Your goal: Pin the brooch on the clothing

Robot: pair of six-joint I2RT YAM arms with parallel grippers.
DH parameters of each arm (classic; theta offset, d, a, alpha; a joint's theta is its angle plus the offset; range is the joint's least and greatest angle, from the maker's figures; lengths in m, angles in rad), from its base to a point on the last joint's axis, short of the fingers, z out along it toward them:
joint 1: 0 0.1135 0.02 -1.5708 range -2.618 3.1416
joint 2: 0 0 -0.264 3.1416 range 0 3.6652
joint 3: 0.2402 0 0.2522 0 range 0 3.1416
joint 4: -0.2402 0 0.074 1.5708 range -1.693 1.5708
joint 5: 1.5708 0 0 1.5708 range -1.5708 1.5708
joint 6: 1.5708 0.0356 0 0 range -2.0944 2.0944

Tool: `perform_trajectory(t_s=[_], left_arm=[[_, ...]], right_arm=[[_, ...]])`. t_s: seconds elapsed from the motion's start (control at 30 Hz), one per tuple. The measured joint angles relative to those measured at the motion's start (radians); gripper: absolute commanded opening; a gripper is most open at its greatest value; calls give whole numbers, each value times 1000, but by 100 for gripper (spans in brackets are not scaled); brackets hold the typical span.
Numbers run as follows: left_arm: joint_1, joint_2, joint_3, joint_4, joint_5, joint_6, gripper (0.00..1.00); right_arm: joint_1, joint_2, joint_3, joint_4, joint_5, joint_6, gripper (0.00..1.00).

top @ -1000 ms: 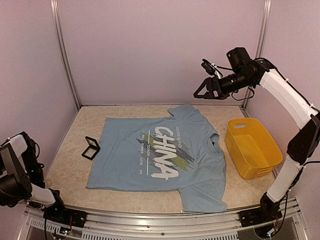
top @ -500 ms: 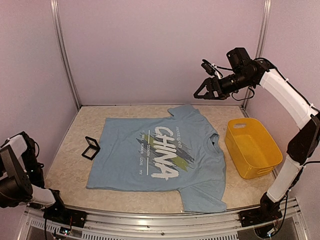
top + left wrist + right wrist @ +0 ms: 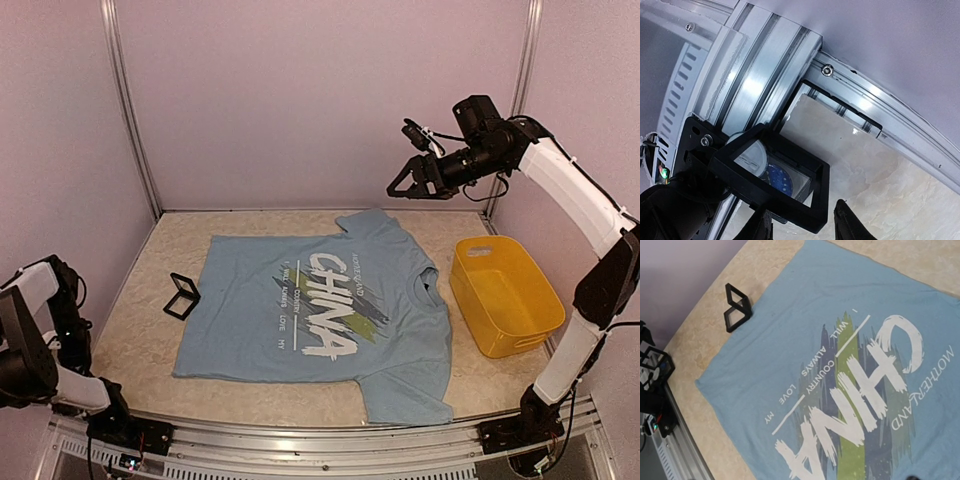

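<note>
- So, my left gripper (image 3: 802, 214) is partway open, with a black square case (image 3: 771, 176) sitting tilted between the fingers (image 3: 761, 227).
- One finger is right up against the case's bottom corner and the other sits just beside the frame. I honestly can't tell if that counts as a proper clamp.
- The brooch (image 3: 778, 178) is inside that case, showing as a blue speckled disc through the window. There's a pale round disc (image 3: 747, 159) just beside it, and the marks on that one are too blurry to read.
- Behind the case is the aluminium rail (image 3: 765, 65) at the corner of the table (image 3: 880, 175).
- My right gripper (image 3: 404, 186) hangs up in the air over the far edge of the T-shirt (image 3: 310, 300), jaws spread wide, nothing in them.
- The shirt lies flat on the table, print up.
- Readable stuff: big white "CHINA", "MOTHERLAND" running alongside it, plus small "I WILL ALWAYS", "COUNTRY", "LOVE" and "MY".
- A second case (image 3: 182, 296) stands just off the shirt's hem.
- A yellow bin (image 3: 505, 295) sits on the collar side.
</note>
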Motion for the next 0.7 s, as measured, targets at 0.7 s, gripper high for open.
perform_trajectory(t_s=[0.7], left_arm=[[-19, -42, -21, 1, 0, -38, 26]], right_arm=[[-2, 23, 26, 3, -18, 0, 87]])
